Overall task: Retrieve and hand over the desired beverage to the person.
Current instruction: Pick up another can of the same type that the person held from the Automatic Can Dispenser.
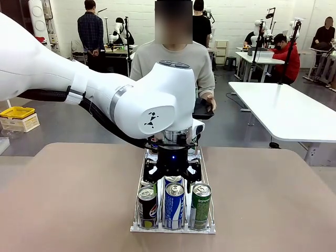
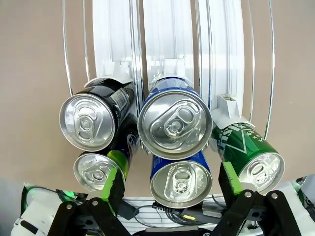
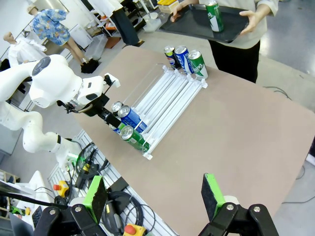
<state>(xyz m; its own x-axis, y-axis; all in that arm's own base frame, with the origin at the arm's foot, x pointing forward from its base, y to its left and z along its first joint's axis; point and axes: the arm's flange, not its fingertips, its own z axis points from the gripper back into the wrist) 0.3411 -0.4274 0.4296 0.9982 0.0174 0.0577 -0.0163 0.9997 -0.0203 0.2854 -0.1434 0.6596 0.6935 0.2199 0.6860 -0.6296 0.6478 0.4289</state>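
A white wire rack [image 1: 207, 227] on the table holds a black can [image 1: 147, 207], a blue can [image 1: 174, 205] and a green can [image 1: 200, 206] at its near end, with more cans behind them. My left gripper [image 1: 172, 170] hangs open just above the middle lane. In the left wrist view its green pads [image 2: 112, 181] flank a blue can top [image 2: 181, 183], not touching it. Across the table, the person [image 1: 197, 63] in a grey sweatshirt holds a black tray [image 3: 189, 28] carrying a green can [image 3: 214, 15]. My right gripper [image 3: 153, 196] is open and holds nothing, high above the table's edge.
Three more cans [image 3: 184, 56] stand at the rack's far end near the person. Brown tabletop [image 1: 68, 199] lies bare on both sides of the rack. A white table [image 1: 286, 113] stands at the back right, and a yellow box [image 1: 17, 112] at the far left.
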